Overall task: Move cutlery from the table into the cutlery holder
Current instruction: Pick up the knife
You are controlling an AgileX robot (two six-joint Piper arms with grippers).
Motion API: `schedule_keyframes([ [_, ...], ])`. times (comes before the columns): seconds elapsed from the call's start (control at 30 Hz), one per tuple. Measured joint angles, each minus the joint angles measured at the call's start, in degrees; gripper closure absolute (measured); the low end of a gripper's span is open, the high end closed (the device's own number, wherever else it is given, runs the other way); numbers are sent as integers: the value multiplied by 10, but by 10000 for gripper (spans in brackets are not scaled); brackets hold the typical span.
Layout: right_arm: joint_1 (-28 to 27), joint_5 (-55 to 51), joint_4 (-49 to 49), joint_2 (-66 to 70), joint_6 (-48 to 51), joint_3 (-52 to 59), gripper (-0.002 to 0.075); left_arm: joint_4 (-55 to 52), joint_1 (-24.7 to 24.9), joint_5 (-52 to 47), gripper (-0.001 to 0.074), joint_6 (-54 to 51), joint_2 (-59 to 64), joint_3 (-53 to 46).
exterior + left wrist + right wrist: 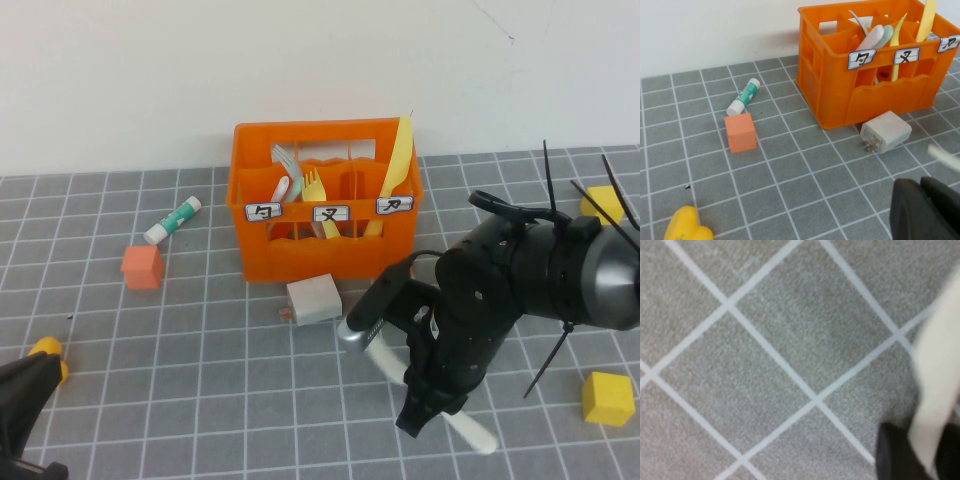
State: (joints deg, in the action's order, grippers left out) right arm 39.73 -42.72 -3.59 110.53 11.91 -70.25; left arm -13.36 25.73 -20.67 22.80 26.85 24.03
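1. My right gripper (425,415) is down at the grey table (200,380), in front of the crate (330,215), fingers pinching the white knife (470,432).
2. The knife lies flat, its long axis running from near my wrist out toward the front right.
3. My left gripper (25,395) sits far off at the left; it is shut.
4. The pale fork (318,195) already stands in the left compartment.
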Motion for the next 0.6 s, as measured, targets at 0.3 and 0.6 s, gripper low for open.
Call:
schedule_keyframes([
  [0.3,0,4,2,0,4,0,603,-1,0,0,735,-6,0,0],
  [0.6,0,21,17,-32,0,7,604,-19,0,0,735,-7,0,0],
])
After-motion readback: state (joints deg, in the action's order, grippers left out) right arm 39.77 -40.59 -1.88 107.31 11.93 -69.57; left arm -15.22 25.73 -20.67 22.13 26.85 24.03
